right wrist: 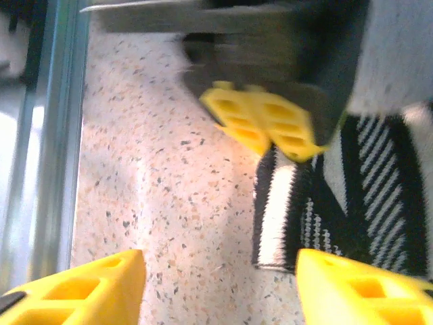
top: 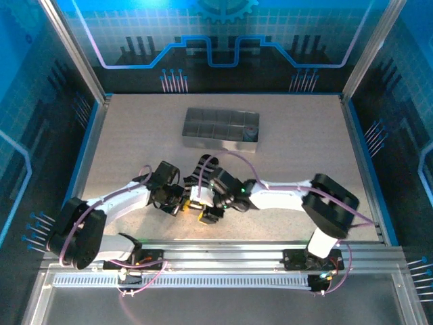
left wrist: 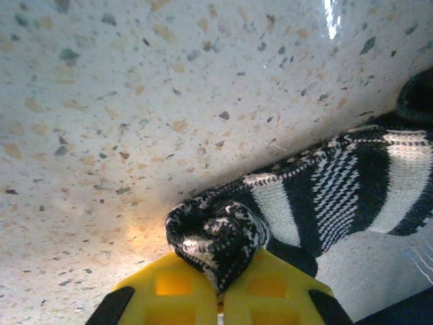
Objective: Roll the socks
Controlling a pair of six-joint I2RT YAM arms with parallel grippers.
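Striped sock (left wrist: pixel 338 196) lay on speckled table (left wrist: pixel 135 101); L gripper (left wrist: pixel 220 288) at 6 o'clock pinched its bunched end. R gripper (right wrist: pixel 216 291) fingers spread apart, holding nothing.

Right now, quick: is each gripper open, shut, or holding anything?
Left gripper: shut on the bunched end of the striped sock.
Right gripper: open, holding nothing, fingers spread wide above the table beside that sock.

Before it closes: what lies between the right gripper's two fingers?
Between the right gripper's fingers, the right wrist view shows bare table and the striped sock's edge.
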